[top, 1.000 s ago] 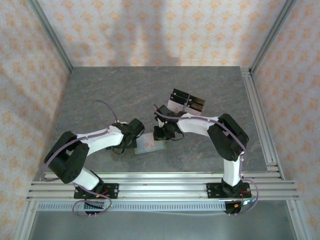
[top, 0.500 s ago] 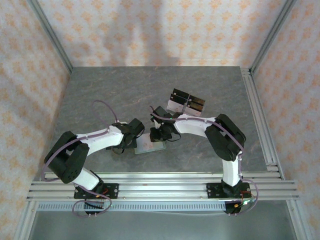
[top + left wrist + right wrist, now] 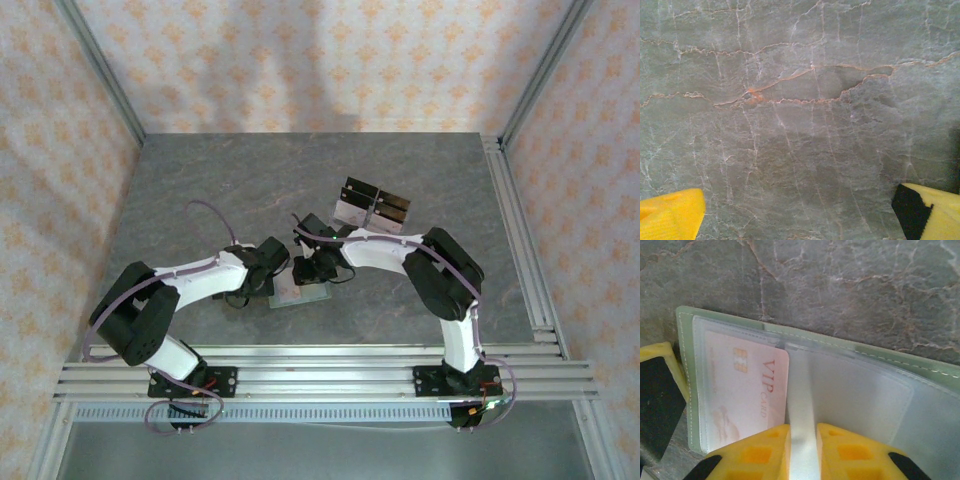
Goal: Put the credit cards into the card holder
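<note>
Right wrist: right end effector (image 3: 801, 435) slightly open, no card between the fingers, over the middle of the card holder (image 3: 880, 357). Holder lies open and flat on the worktop (image 3: 865, 285), green, clear sleeves (image 3: 860, 400) facing up. Pink VIP card (image 3: 747, 390) sits in the left sleeve, just beside the right fingers.

Left wrist: left end effector (image 3: 800, 215) spread wide, nothing between the fingers, above bare worktop.

Top external: both end effectors at the holder; rack (image 3: 372, 205) near, farther back.
</note>
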{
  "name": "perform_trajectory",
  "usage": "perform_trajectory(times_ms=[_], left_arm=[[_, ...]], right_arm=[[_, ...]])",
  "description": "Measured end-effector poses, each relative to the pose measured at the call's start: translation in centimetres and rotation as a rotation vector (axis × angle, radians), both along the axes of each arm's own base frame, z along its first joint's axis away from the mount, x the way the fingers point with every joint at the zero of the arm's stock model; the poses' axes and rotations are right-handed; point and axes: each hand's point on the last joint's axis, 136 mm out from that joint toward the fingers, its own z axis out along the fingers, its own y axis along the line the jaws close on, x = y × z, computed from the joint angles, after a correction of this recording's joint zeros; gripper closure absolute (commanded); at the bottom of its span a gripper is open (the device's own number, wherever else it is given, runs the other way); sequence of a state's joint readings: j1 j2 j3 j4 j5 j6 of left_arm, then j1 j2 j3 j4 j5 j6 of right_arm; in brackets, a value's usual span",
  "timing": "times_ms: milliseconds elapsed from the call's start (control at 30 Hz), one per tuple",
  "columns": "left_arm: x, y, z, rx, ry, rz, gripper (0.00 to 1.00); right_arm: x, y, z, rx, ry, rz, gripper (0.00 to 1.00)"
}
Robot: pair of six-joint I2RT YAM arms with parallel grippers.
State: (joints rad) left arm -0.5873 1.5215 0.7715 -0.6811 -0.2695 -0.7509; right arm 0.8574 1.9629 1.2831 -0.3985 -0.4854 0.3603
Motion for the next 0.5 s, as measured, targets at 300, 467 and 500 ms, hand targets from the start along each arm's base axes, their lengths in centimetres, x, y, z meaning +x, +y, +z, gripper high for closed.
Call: perform_trajectory(times_ms=[300, 467, 500], left_arm=[[0.0, 0.0, 0.0, 0.000, 0.000, 0.000, 0.00], [0.0, 0.0, 0.0, 0.000, 0.000, 0.000, 0.00], [0.0, 0.0, -0.1, 0.001, 0.001, 0.000, 0.00]], right_arm=[[-0.2, -1.8, -0.2, -0.033, -0.012, -0.001, 0.78], [0.1, -3.3, -0.2, -0.041, -0.008, -0.031, 0.78], [0.2, -3.4, -0.2, -0.041, -0.008, -0.033, 0.78]])
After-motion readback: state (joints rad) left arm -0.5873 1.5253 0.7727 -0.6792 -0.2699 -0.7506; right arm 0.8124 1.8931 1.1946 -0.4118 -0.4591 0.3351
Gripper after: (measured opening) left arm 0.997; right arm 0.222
